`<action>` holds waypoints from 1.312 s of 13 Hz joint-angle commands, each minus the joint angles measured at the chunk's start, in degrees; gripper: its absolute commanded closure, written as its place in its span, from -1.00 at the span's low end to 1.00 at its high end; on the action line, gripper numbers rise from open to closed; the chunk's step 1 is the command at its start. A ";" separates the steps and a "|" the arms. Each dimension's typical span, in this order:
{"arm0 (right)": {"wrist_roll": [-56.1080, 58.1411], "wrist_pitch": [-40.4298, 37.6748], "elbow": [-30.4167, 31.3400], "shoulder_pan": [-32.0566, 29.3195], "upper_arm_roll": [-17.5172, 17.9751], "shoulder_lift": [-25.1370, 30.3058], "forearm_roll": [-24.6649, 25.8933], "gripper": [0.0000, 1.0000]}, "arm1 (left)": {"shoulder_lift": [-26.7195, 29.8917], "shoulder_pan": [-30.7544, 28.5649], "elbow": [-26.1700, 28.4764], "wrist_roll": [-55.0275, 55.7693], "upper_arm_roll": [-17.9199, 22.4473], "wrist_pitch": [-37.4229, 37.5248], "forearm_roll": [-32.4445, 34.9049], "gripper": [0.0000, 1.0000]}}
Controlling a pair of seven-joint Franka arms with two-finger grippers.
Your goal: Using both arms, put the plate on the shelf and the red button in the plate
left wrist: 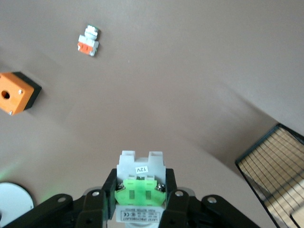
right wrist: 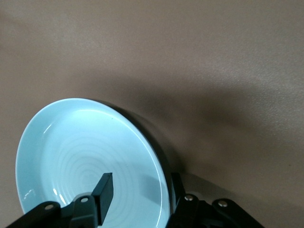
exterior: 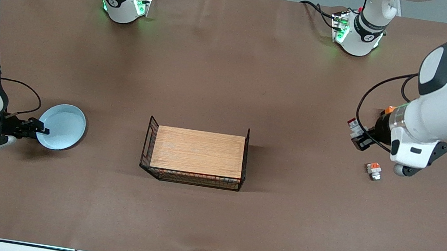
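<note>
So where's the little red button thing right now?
The red button is clamped in the left gripper, held up over the table at the left arm's end, above the similar orange-patched block lying on the table.

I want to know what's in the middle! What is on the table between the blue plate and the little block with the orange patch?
In the front view, the wire basket with a wooden board sits between the plate and the orange-patch block.

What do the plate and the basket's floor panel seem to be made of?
The plate, its rim between the right pincer's open fingers, looks like glazed ceramic, possibly melamine: glossy pale blue with faint concentric rings and highlights. The basket is thin black wire mesh; its floor panel looks like light wood or laminate, judging by fine straight grain and matte finish.
</note>
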State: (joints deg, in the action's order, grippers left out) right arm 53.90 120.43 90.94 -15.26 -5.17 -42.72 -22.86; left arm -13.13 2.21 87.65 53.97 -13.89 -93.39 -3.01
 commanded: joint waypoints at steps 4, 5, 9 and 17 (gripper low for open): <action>3.14 3.06 1.96 0.58 -0.19 0.44 -0.61 0.14 | 4.52 -0.10 -1.16 1.05 -0.43 3.22 -3.76 0.99; 3.14 2.97 1.96 0.58 -0.19 0.44 -0.52 0.25 | 4.61 -0.10 -1.08 1.05 -0.35 3.22 -3.85 0.99; 2.88 2.35 1.88 0.50 -0.19 0.53 -0.43 0.51 | 4.17 -0.54 -0.29 1.84 -0.26 3.92 -4.81 0.99; 4.99 -0.19 0.91 -0.21 -0.19 0.53 -0.70 0.85 | 3.91 -0.72 -0.20 0.79 0.09 4.19 -4.73 0.99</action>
State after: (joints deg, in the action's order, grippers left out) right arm 58.49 122.22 92.20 -15.07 -5.36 -42.71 -22.84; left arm -9.49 1.73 87.46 55.15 -14.01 -89.91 -6.63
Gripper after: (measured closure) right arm 0.912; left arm 0.586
